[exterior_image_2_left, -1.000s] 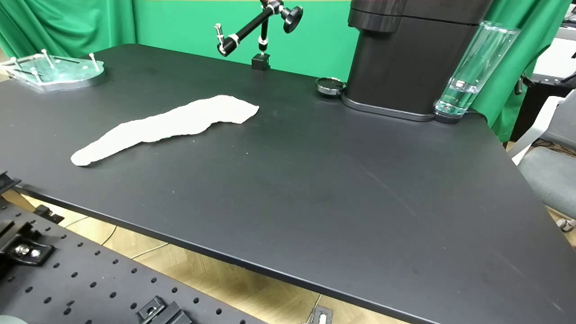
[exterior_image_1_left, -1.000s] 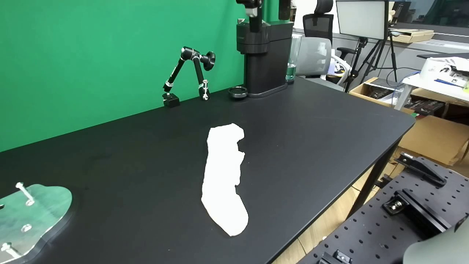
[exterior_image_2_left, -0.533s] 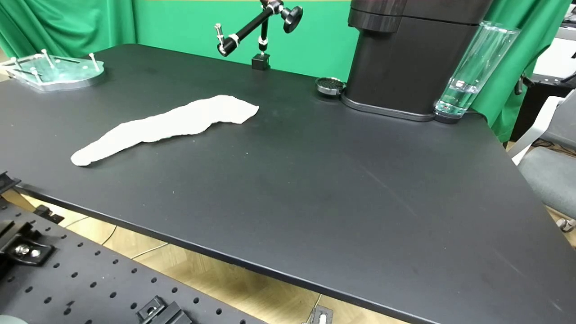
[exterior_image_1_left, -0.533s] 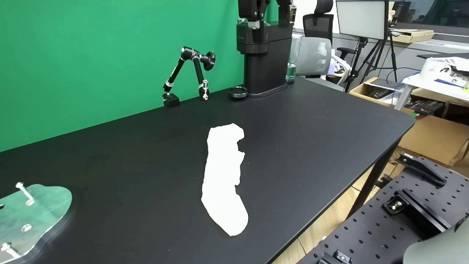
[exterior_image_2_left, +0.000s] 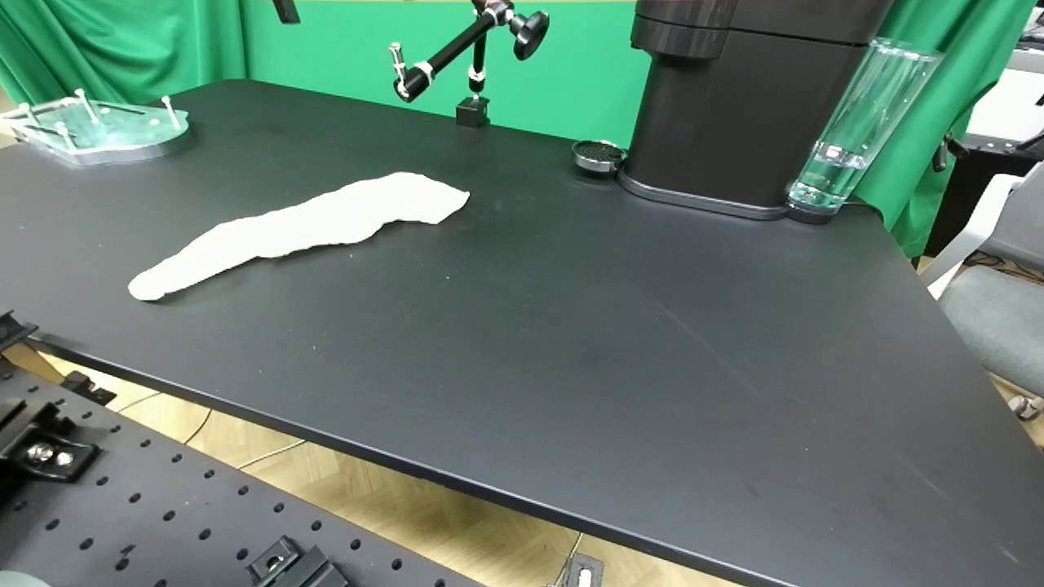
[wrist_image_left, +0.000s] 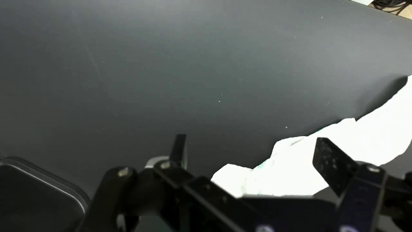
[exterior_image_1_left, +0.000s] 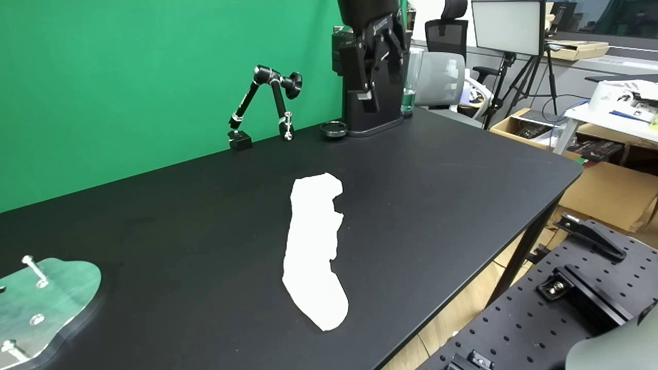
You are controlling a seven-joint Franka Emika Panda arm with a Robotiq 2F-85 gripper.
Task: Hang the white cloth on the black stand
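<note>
The white cloth lies as a long crumpled strip on the black table. It also shows in an exterior view and in the wrist view, partly behind the gripper. The black stand is a jointed arm on a small block at the table's back edge; it also shows in an exterior view. My gripper is open and empty, above the table in front of the coffee machine in that view. In the wrist view the gripper has its fingers wide apart, with cloth beyond and below.
A black coffee machine with a clear water tank stands at the back. A small round metal tray sits beside it. A greenish clear board with pegs lies on the table. A green backdrop rises behind.
My gripper has come down and turned somewhat, now more fully in view before the coffee machine. A dark tip now shows at the top of an exterior view. Cloth and stand have not moved.
</note>
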